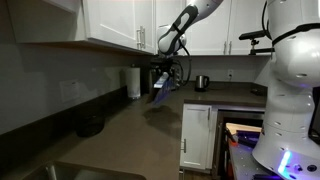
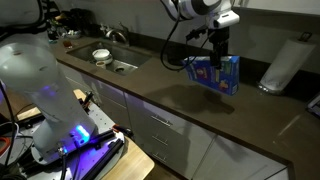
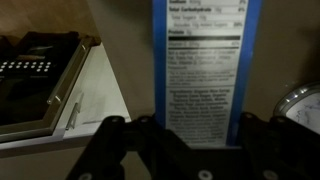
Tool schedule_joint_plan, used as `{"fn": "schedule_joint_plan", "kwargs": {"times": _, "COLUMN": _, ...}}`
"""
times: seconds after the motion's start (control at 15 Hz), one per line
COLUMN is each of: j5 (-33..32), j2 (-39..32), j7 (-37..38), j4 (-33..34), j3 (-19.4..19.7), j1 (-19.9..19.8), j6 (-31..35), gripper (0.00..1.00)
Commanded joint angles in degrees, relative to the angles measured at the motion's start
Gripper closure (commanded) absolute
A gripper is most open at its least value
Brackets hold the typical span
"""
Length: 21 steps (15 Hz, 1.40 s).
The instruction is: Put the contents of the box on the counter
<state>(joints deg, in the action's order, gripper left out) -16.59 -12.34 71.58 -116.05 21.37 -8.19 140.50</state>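
Note:
My gripper (image 2: pixel 221 52) is shut on the blue box (image 2: pixel 213 73) and holds it in the air above the dark counter (image 2: pixel 170 95). The box hangs tilted below the fingers. In an exterior view the box (image 1: pixel 161 88) is a small blue shape under the gripper (image 1: pixel 165 70), near the paper-towel roll. In the wrist view the box (image 3: pixel 200 70) fills the middle, its white nutrition panel facing the camera, clamped between the two dark fingers (image 3: pixel 190 135). No packets show in any view; the contents are hidden.
A white paper-towel roll (image 2: pixel 283 62) stands at the counter's back. A sink (image 2: pixel 118 63) with a bowl (image 2: pixel 101 55) lies further along. A kettle (image 1: pixel 201 82) stands on the far counter. White cabinets (image 1: pixel 115 22) hang overhead.

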Motion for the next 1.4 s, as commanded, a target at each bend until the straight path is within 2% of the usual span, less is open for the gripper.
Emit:
{"fn": "schedule_joint_plan", "kwargs": {"times": 0.0, "j5": -7.76, "j2": 5.22, "j7": 6.58, "j4": -4.65, "j3": 0.31, "j1": 1.29, "j6": 2.07, "gripper": 0.56}}
{"fn": "schedule_joint_plan", "kwargs": {"times": 0.07, "j5": -10.02, "j2": 5.99, "j7": 8.4, "j4": -5.3, "j3": 0.12, "j1": 1.37, "j6": 2.26, "gripper": 0.58}}
{"fn": "schedule_joint_plan", "kwargs": {"times": 0.33, "j5": -18.02, "j2": 8.66, "j7": 14.97, "j4": -7.12, "j3": -1.5, "j1": 1.15, "j6": 1.23, "gripper": 0.46}}
{"fn": "schedule_joint_plan", "kwargs": {"times": 0.73, "j5": -26.92, "j2": 11.1, "j7": 22.16, "j4": -8.69, "j3": -4.7, "j1": 0.47, "j6": 0.05, "gripper": 0.55}}
{"fn": "schedule_joint_plan", "kwargs": {"times": 1.0, "j5": -32.07, "j2": 12.32, "j7": 26.04, "j4": -9.57, "j3": -6.51, "j1": 0.33, "j6": -0.75, "gripper": 0.52}}
{"fn": "schedule_joint_plan", "kwargs": {"times": 1.33, "j5": -37.51, "j2": 13.31, "j7": 30.57, "j4": -9.93, "j3": -8.17, "j1": 0.21, "j6": -3.3, "gripper": 0.55}}
